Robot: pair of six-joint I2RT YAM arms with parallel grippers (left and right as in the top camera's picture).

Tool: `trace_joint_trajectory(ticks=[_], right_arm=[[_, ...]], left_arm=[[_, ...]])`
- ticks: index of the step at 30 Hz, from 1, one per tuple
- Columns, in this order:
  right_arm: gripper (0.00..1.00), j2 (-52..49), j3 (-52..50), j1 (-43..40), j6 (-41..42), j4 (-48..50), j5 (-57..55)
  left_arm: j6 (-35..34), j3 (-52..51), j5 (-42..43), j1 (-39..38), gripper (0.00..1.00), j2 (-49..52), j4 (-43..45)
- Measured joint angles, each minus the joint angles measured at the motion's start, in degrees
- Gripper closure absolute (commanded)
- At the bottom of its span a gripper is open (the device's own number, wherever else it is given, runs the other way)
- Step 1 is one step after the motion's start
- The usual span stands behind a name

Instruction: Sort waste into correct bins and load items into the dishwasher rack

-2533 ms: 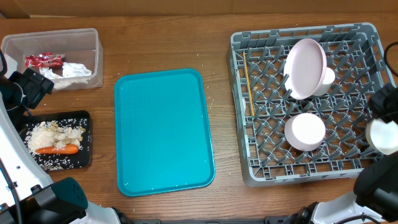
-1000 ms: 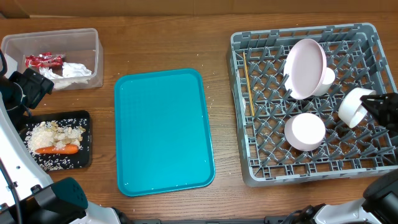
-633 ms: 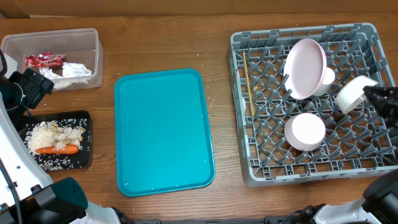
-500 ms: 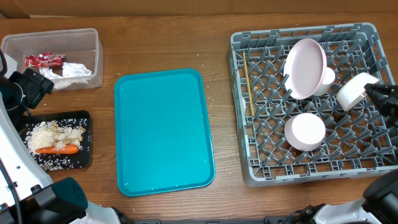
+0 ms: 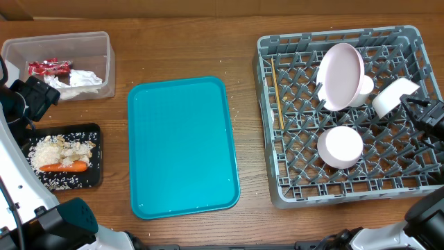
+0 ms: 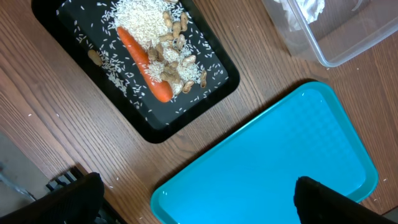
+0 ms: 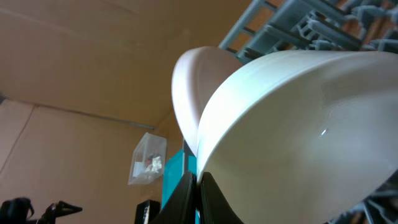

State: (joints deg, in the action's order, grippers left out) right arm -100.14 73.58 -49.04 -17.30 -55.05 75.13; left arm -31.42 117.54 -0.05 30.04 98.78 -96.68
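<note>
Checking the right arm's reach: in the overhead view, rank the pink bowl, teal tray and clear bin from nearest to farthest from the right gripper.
1. Pink bowl, in the rack, beside the right gripper.
2. Teal tray, at the table's middle.
3. Clear bin, at the far opposite corner.

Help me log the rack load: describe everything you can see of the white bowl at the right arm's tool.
The white bowl is small, plain and glossy, and looks like ceramic or hard plastic with no visible marks. It is tipped on its side over the right part of the grey dishwasher rack, close beside the larger pink bowl. The right tool appears to grip its rim. Whether it touches the tines or the pink bowl cannot be told.
</note>
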Motion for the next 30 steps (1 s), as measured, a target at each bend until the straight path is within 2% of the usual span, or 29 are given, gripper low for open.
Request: trace_joint_trajectory(ticks=[12, 17, 30], right_arm=[[0.96, 0.0, -1.0, 3.5, -0.3, 5.4, 3.7], [0.96, 0.0, -1.0, 6.1, -0.5, 6.6, 2.0], [0.96, 0.0, -1.0, 5.9, -0.7, 6.3, -5.1]], left_arm=[[0.0, 0.0, 0.0, 0.0, 0.00, 0.0, 0.0], [0.0, 0.0, 0.0, 0.0, 0.00, 0.0, 0.0], [0.0, 0.0, 0.0, 0.0, 0.00, 0.0, 0.0]])
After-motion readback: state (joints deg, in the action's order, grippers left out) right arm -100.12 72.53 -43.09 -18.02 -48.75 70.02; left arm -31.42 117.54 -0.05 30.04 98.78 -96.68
